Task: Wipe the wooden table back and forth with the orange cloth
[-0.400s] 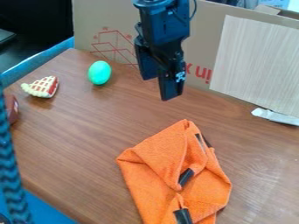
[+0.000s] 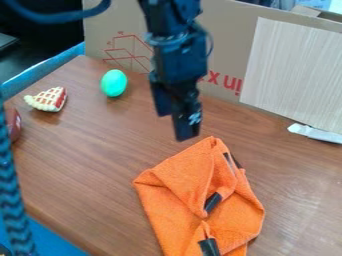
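Note:
The black gripper (image 2: pixel 174 124) hangs from the top edge over the middle of the table, its two fingers apart with nothing visible between them. Below it and slightly to the right, an orange cloth (image 2: pixel 184 177) lies folded and creased on the wood, with dark strips showing on it. The nearer fingertip is just above and left of the cloth's top corner, apart from it. A green egg-shaped object (image 2: pixel 114 83) is behind and left of the gripper.
A toy pie slice (image 2: pixel 48 99) and a dark red object (image 2: pixel 13 124) are at the left of the brown table (image 2: pixel 87 155). Behind stands cardboard (image 2: pixel 234 30) with a pale panel (image 2: pixel 294 75). A white strip (image 2: pixel 314 133) lies at right; a blue braided cable (image 2: pixel 11 200) hangs at left.
The gripper has come down and a little to the left, nearer the cloth's top corner. A dark blue cable has come into view at the upper left. The cloth and other objects have not moved.

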Tool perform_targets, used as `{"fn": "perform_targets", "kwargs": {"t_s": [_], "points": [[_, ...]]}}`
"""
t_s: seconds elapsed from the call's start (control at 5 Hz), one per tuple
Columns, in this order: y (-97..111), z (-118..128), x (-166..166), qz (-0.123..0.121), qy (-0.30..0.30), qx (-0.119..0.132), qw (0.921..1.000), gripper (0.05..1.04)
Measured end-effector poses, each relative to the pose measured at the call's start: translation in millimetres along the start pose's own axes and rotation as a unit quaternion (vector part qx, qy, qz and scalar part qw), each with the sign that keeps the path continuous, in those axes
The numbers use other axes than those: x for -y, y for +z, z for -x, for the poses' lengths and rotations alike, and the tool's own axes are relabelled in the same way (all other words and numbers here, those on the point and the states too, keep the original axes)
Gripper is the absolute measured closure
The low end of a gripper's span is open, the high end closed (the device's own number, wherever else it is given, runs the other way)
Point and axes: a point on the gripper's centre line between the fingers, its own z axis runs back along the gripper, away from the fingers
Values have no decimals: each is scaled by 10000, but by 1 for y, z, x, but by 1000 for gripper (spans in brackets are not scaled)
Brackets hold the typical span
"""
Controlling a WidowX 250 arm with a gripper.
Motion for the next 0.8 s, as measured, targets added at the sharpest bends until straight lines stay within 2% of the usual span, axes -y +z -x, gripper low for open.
{"fn": "perform_targets", "kwargs": {"t_s": [0.4, 0.6, 0.8], "points": [[-62, 32, -8, 140, -350, -40, 9993, 83], [-75, 33, -4, 335, -480, 118, 9982, 83], [-72, 29, 15, 592, -615, 175, 9962, 83]]}}
